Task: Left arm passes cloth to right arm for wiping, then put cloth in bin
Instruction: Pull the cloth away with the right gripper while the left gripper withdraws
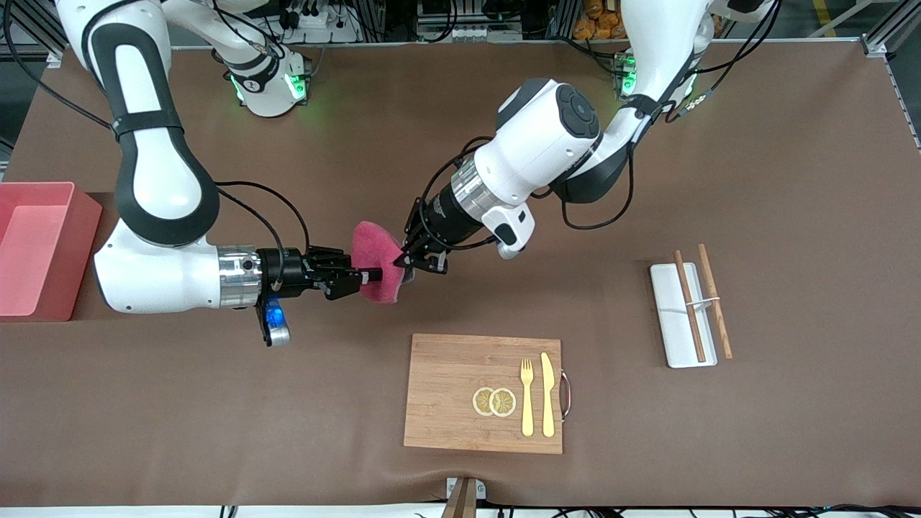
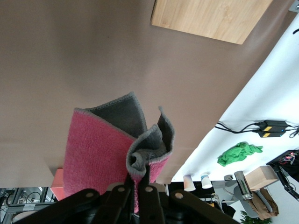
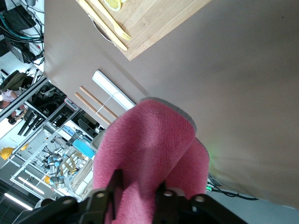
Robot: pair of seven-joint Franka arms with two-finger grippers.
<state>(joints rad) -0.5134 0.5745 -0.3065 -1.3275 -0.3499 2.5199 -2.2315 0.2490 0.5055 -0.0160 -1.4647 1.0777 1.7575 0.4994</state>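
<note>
The crimson-pink cloth [image 1: 374, 252] hangs in the air between both grippers, over the bare brown table. My left gripper [image 1: 404, 260] is shut on one edge of it; in the left wrist view the fingers [image 2: 148, 186] pinch a curled grey-edged fold of the cloth [image 2: 98, 149]. My right gripper [image 1: 374, 275] comes from the bin's end and has a thick fold of the cloth [image 3: 149, 140] between its fingers [image 3: 114, 184], which touch it on both sides. The pink bin [image 1: 36, 185] stands at the right arm's end of the table.
A wooden cutting board [image 1: 446, 388] with a yellow fork [image 1: 527, 396], a knife [image 1: 547, 394] and lemon slices [image 1: 494, 401] lies nearer the front camera. A flat white tray [image 1: 673, 324] with chopsticks lies toward the left arm's end.
</note>
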